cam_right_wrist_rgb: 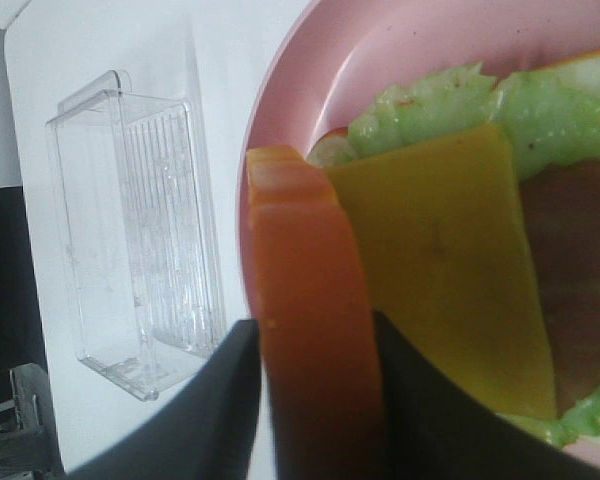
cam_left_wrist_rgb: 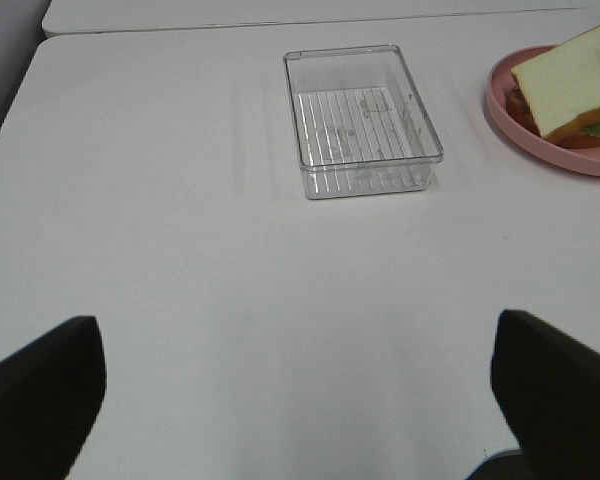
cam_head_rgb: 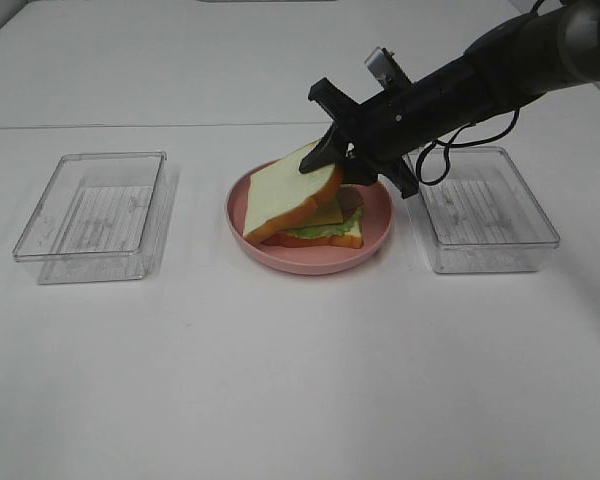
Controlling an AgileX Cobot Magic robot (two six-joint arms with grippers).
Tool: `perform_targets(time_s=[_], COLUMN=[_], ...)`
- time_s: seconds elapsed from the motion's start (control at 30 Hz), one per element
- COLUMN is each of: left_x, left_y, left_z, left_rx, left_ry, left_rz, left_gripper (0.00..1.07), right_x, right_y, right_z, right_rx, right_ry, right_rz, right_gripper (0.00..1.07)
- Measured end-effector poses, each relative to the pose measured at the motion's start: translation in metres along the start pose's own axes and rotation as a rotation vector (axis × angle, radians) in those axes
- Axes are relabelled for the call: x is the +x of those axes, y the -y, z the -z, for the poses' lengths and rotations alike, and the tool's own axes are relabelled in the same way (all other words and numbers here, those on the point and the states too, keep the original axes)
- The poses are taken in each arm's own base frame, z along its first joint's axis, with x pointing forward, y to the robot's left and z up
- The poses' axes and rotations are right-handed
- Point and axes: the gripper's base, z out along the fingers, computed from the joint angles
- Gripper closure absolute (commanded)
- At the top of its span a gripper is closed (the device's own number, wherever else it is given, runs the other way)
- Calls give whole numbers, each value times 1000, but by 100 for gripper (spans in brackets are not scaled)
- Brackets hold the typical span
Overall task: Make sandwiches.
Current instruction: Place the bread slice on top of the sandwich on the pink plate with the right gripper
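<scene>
1. The top bread slice [cam_head_rgb: 293,196] is hanging tilted over the pink plate [cam_head_rgb: 375,247], its lower edge resting on the stack and its raised edge gripped.
2. Under it, a yellow cheese slice [cam_right_wrist_rgb: 450,260], a brown bacon strip [cam_right_wrist_rgb: 570,270] and green lettuce [cam_right_wrist_rgb: 450,105] are lying on the bottom bread slice [cam_head_rgb: 315,240], all on the plate.
3. The right claw [cam_head_rgb: 332,150] is clamping the top slice's orange crust [cam_right_wrist_rgb: 310,330] between its two dark fingers [cam_right_wrist_rgb: 215,410].
4. The left claw [cam_left_wrist_rgb: 300,400] is hovering over bare tabletop [cam_head_rgb: 300,380], well away from the plate, its fingers spread apart and gripping nothing.
5. Two clear plastic containers are sitting on the tabletop beside the plate, one [cam_head_rgb: 95,212] on the left arm's side and one [cam_head_rgb: 485,210] on the right arm's side.
</scene>
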Motion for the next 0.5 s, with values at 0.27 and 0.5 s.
perform_targets(time_s=[0.27, 0.5], left_x=[0, 0], left_y=[0, 0], left_z=[0, 0], left_rx=[0, 0], left_ry=[0, 0], left_rz=[0, 0], left_gripper=[6, 6], right_x=[1, -3], right_y=[3, -1], right_z=[0, 8], right_rx=[34, 95], right_ry=[-11, -16], right_rz=[38, 132], right_gripper=[31, 28])
